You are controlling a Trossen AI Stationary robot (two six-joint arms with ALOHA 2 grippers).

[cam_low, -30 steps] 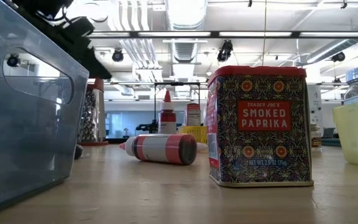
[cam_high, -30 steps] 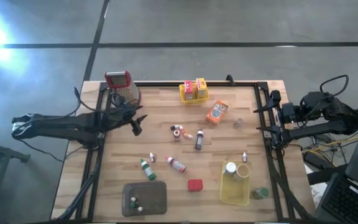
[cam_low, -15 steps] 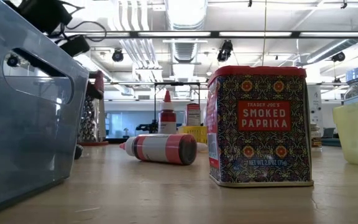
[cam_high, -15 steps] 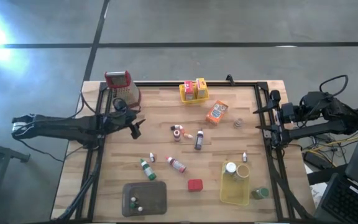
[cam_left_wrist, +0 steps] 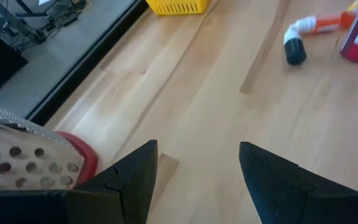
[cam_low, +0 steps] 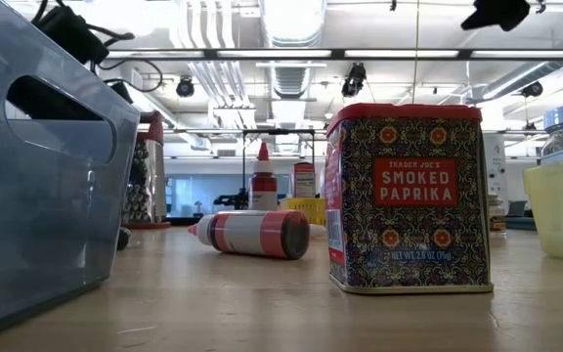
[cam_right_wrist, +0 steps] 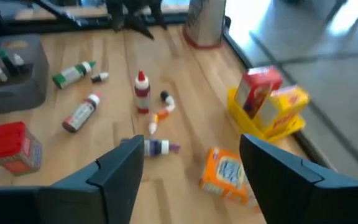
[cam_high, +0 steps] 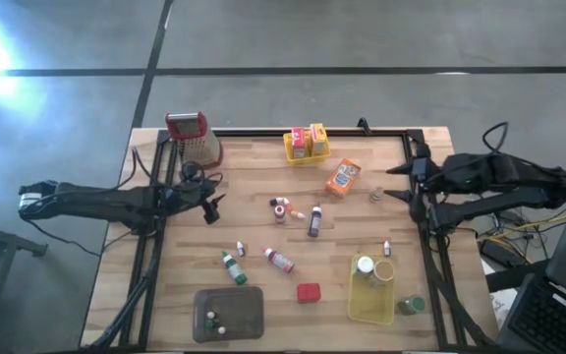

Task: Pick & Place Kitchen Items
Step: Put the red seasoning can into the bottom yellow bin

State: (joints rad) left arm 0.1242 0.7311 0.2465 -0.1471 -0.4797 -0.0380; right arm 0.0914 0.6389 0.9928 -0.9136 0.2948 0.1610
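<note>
I have the left gripper point(cam_high: 211, 197) hovering over the bench point(cam_high: 263, 295) near its left edge, jaws apart and holding nothing; through its wrist camera I see bare wood between the fingers point(cam_left_wrist: 135, 180) and the grater point(cam_left_wrist: 30, 155) just beside them. That grater point(cam_high: 193, 136), with its red handle, stands at the far left corner. My right gripper point(cam_high: 401, 182) sits at the right edge, also spread wide and empty, looking across the whole spread. The kitchen items lie scattered over the middle of the bench: an orange box point(cam_high: 342, 177) toward the far side, a cluster of tiny bottles point(cam_high: 298, 211) near the centre, a green-capped bottle point(cam_high: 232, 267) and a red-and-white bottle point(cam_high: 279, 260) lying on their sides nearer the front, and the red paprika tin point(cam_high: 309, 292) standing close to the front edge. A yellow basket point(cam_high: 306, 147) at the far edge holds a red box and a yellow box. A second yellow basket point(cam_high: 354, 305) by the front right corner holds two jars, with a small green-lidded jar point(cam_high: 413, 305) just beside it on the wood. The grey tray point(cam_high: 249, 315) at the front edge holds two little bottles. In the low view the tray wall point(cam_low: 27, 196) fills the near left, the paprika tin point(cam_low: 409, 196) the right, and the fallen bottle point(cam_low: 252, 233) lies between them.
</note>
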